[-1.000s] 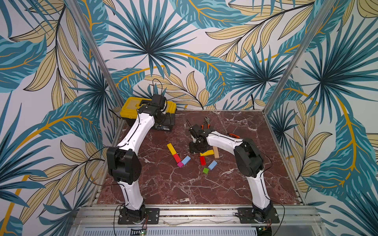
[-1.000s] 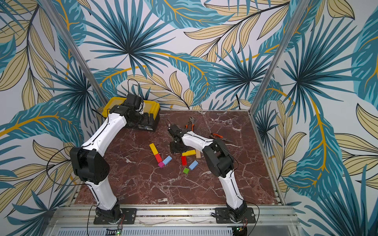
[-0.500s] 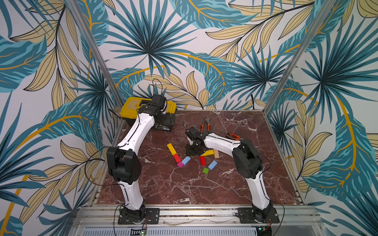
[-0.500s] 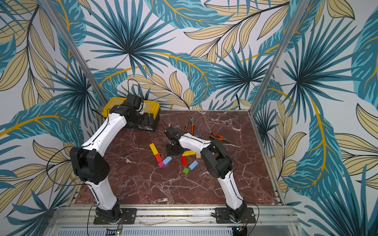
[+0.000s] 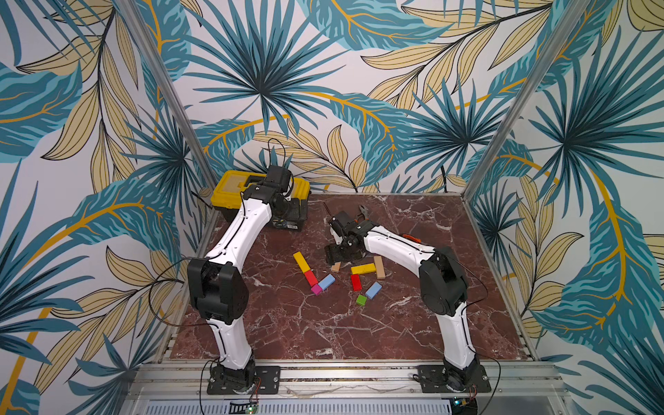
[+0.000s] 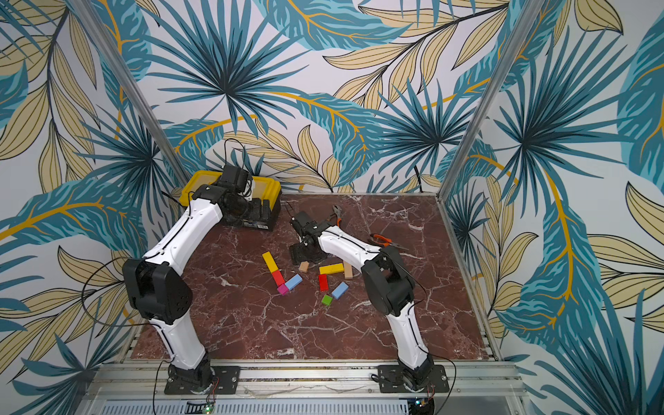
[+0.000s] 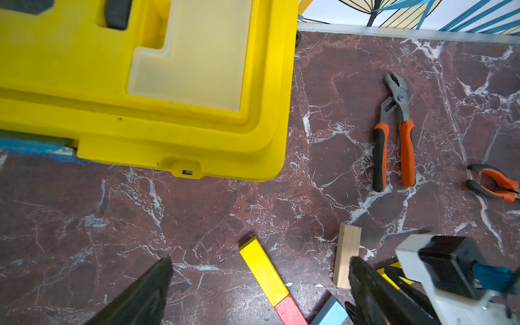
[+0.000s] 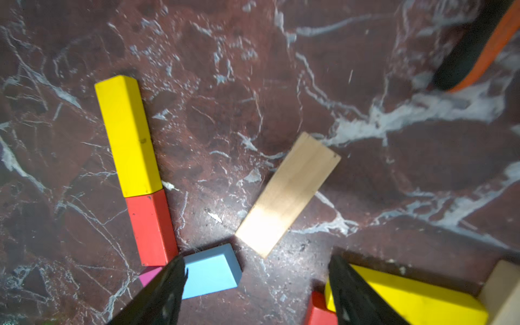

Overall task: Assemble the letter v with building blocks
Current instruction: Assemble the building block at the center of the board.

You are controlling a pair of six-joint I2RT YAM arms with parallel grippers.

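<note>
Left pincer (image 7: pixel 260 260), left of centre by the toolbox (image 5: pixel 230 187): released, empty. Centre: yellow bar (image 5: pixel 301 261), red block (image 5: pixel 311 278), magenta cube (image 5: pixel 316 289) and light-blue block (image 5: pixel 326 282) abut. Plain-wood bar (image 8: pixel 287 194) lies just right, apart. Right pincer (image 8: pixel 256 260) released over it. Advise gripping mid-length and butting it squarely onto the light-blue block.

On the table (image 5: pixel 323 330) the blocks (image 5: pixel 301 261) lie centrally, toolbox (image 5: pixel 233 187) behind left, pliers (image 7: pixel 406 152) behind right.

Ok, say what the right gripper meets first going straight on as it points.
Probably the plain-wood bar just ahead of the open right gripper; depth is unclear, so the bare table could come first.
</note>
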